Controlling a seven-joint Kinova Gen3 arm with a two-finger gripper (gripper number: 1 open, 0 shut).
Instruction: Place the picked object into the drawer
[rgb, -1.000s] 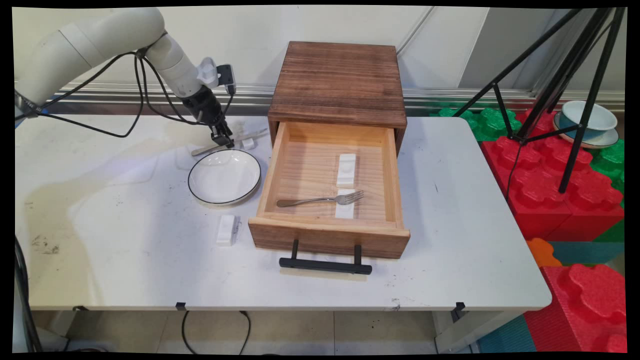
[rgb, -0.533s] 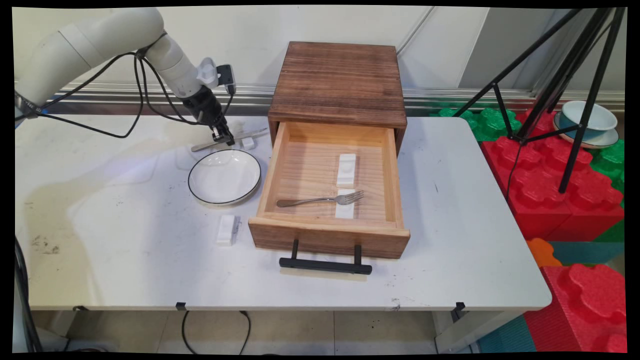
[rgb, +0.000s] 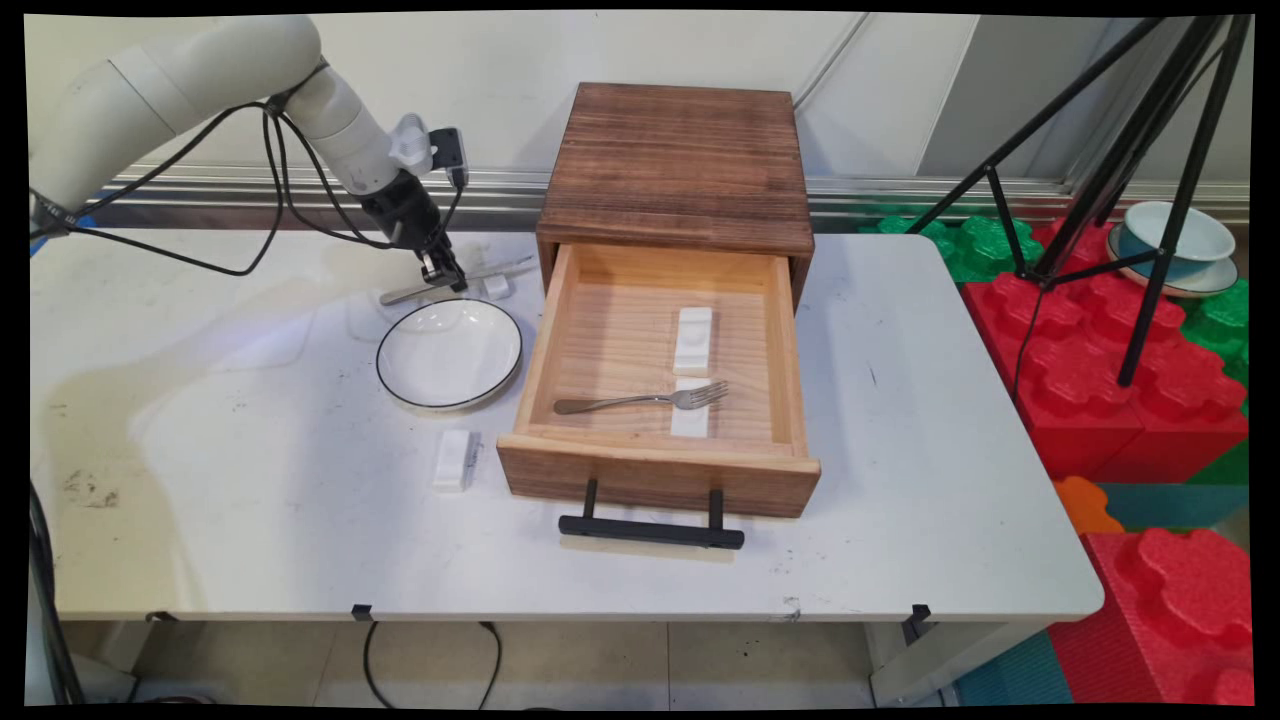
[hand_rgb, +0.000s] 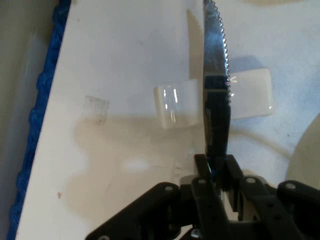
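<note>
From the main view you see the gripper (rgb: 443, 282) clamped on a knife (rgb: 470, 276) near the desk's (rgb: 250, 480) far edge, behind the plate (rgb: 449, 354). The open drawer (rgb: 660, 455) holds a fork (rgb: 640, 400) and two rests (rgb: 692, 340). The hand view alone shows the serrated blade lying across a white rest (hand_rgb: 175, 103).

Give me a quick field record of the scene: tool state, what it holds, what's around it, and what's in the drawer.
tool: shut on knife
knife: serrated, clamped between the fingers, lying across a white rest
white rest: on the table under the knife, behind the plate
plate: white with dark rim, nothing on it, left of the drawer
drawer: pulled open, black handle in front
fork: in the drawer, tines on a white block
second white block: in the drawer behind the fork
loose white block: on the table near the drawer's front left corner
</note>
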